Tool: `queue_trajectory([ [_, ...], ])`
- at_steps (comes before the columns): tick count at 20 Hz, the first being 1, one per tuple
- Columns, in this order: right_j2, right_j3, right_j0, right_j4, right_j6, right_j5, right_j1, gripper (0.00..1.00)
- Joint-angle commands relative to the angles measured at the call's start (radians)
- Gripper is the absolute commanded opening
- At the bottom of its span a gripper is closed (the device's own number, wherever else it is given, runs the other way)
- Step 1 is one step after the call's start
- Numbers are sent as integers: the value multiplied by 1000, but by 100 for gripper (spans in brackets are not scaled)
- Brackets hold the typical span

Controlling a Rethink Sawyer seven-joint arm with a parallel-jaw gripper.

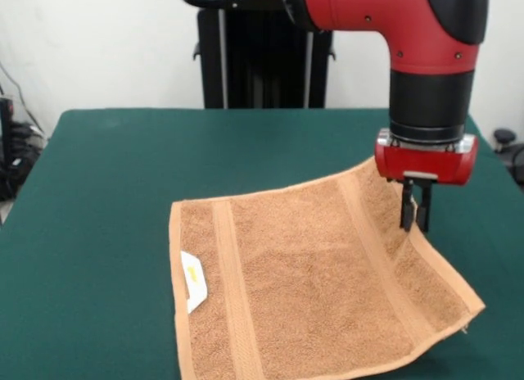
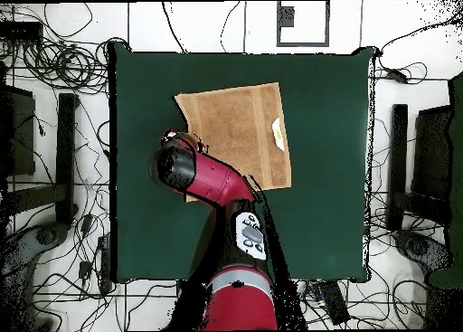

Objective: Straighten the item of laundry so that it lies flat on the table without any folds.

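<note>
jaws (image 1: 415, 215) pinched on lifted towel (image 1: 311, 282) edge, table (image 1: 98, 192) below

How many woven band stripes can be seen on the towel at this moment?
2. On the towel, one band stripe runs near the edge with the white tag; the other runs near the opposite edge, below the gripper. Nothing suggests more, though the arm hides part from overhead.

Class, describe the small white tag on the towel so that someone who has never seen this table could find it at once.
Start at the big dark green table, then find the orange-tan towel spread on it. In the front view, the tag lies near the towel's left edge, beside a woven band, far from the gripper. It is the only white patch on the cloth.
</note>
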State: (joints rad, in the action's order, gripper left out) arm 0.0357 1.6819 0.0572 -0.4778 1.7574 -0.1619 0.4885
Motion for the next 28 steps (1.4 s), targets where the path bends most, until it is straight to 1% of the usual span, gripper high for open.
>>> queue_trajectory([
  [1, 3, -44, 58, -69, 263, -18, -72, 100],
  [4, 29, -52, 84, -85, 281, -32, -78, 100],
  [7, 50, -65, 105, -95, 281, 9, -84, 100],
  [10, 14, -54, 87, -104, 277, -11, -75, 100],
  [15, 3, -52, 76, -108, 265, -28, -70, 100],
  [19, 19, -58, 81, -108, 258, -52, -66, 100],
  [22, 16, -44, 57, -81, 221, -77, -53, 100],
  [26, -8, 26, -20, 10, 113, -62, -17, 100],
  [27, 5, 37, -25, 32, 95, -69, -9, 100],
  [28, 24, 37, -26, 63, 63, -102, -4, 100],
])
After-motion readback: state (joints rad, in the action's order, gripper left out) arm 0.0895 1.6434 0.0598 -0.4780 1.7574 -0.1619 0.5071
